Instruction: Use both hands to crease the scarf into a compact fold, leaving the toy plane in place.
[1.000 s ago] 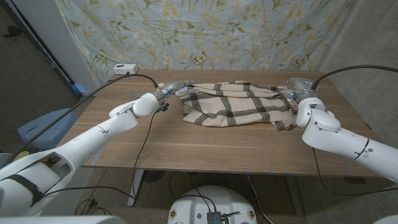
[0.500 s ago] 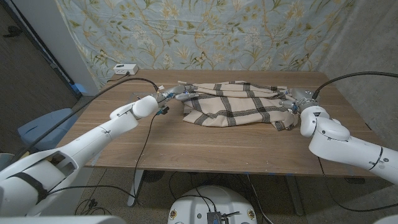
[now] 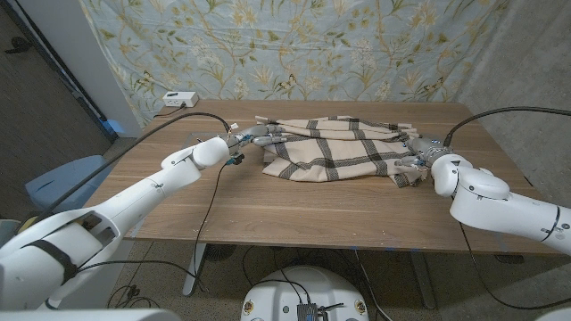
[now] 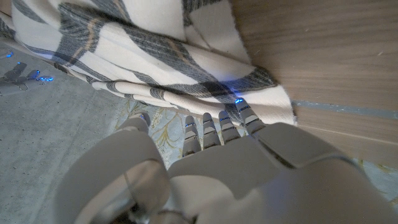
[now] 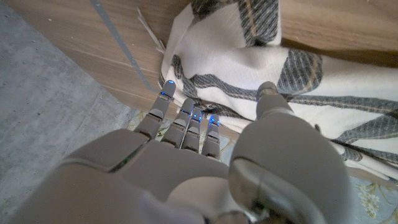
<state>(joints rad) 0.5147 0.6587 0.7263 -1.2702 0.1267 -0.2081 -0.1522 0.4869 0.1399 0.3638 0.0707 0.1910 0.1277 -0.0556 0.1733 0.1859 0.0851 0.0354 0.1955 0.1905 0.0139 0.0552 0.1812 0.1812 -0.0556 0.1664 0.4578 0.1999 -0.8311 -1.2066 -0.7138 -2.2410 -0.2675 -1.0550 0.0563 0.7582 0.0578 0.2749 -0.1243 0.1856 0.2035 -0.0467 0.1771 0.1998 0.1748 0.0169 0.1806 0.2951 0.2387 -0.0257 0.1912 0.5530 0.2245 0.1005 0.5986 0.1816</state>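
Scarf point(image 3: 339, 150) betw hands: left hand point(image 3: 259, 138) fingers spread touching its corner, right hand point(image 3: 417, 153) touching edge

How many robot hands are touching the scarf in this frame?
2. The left hand reaches the scarf at its far left corner; the right hand is at its right edge. Neither actually grips the cloth.

– What kind of place is this?
– A robot test room. A flowery cloth point(image 3: 294, 49) hangs as a backdrop behind 1 wooden table point(image 3: 294, 214), with cables point(image 3: 152, 134) and a small white box point(image 3: 178, 99).
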